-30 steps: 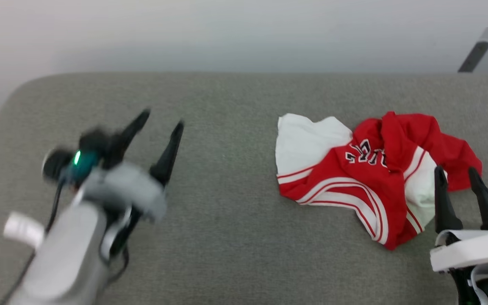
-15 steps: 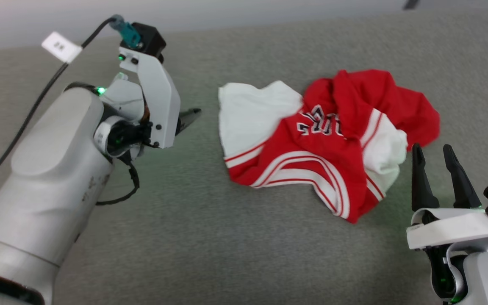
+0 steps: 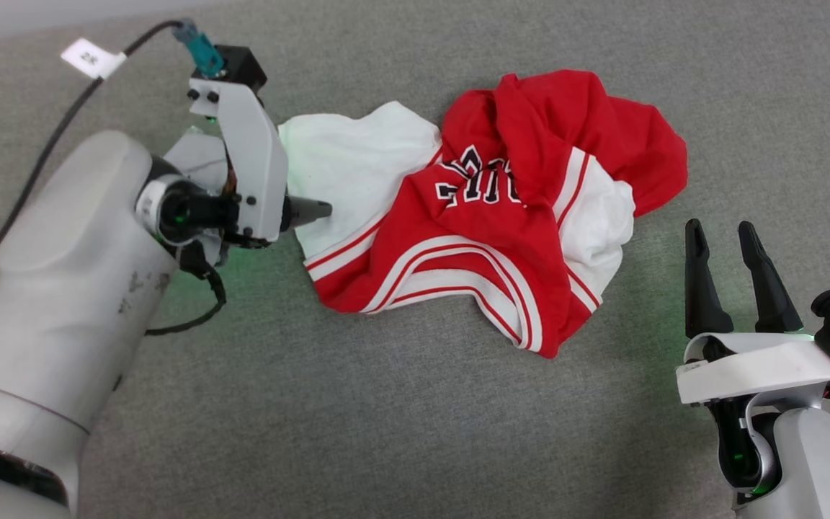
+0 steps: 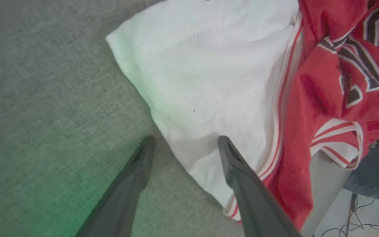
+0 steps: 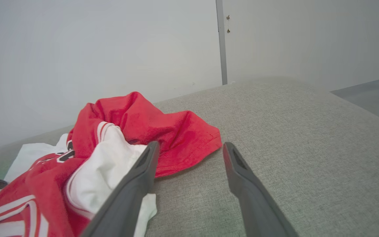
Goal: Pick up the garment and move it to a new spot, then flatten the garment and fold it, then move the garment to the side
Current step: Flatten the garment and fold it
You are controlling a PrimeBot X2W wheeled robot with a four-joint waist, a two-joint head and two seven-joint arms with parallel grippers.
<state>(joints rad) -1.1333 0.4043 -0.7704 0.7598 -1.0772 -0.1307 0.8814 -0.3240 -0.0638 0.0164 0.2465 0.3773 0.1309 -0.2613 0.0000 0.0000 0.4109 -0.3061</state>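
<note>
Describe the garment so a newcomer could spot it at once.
On the wide grey surface, look between the left fingers and the right fingers. The garment lies crumpled there: a red jersey with white sleeves, striped trim and black, white-outlined lettering. Its red and white stand out against grey fabric and dark fingers.

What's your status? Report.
Left gripper astride white edge of garment, jaws open. Right gripper apart, jaws open. Garment crumpled, ungripped. No obstruction seen.
</note>
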